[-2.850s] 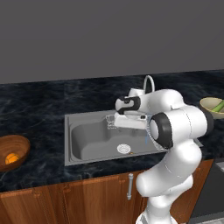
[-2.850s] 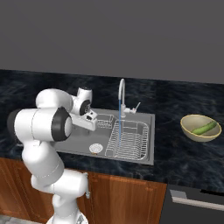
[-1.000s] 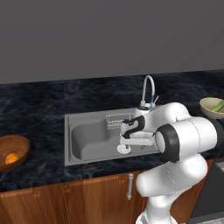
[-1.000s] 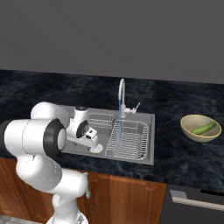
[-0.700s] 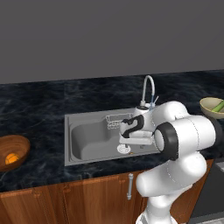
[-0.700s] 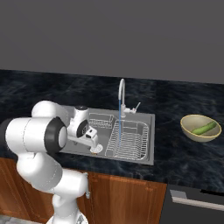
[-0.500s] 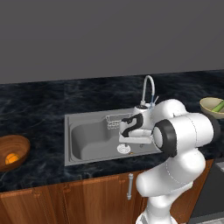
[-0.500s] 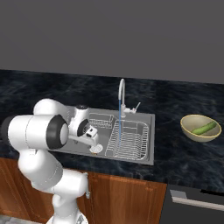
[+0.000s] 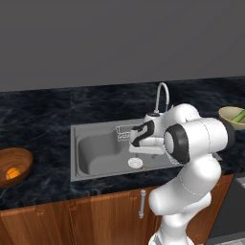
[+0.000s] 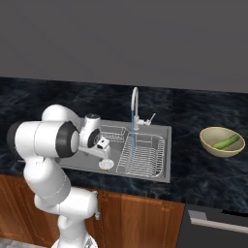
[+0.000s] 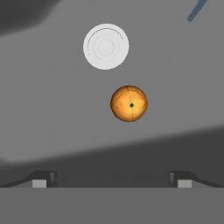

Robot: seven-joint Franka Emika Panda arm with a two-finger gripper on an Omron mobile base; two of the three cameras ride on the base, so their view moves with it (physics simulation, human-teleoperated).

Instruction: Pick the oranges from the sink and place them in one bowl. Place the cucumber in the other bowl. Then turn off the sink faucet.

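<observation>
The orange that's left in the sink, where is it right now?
In the hand view, the orange lies on the grey sink floor just below the round drain, ahead of the open claw.

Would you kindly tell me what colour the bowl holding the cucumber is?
The bowl is pale olive-yellow with a lighter rim, clearest in the right base view.

One orange (image 11: 128, 103) lay on the sink (image 9: 91, 160) floor near the drain. Another orange (image 9: 13, 173) sat in the brown bowl (image 9: 14, 164). The cucumber (image 10: 226, 143) lay in the yellow bowl (image 10: 221, 142). The faucet (image 10: 134, 106) ran.
</observation>
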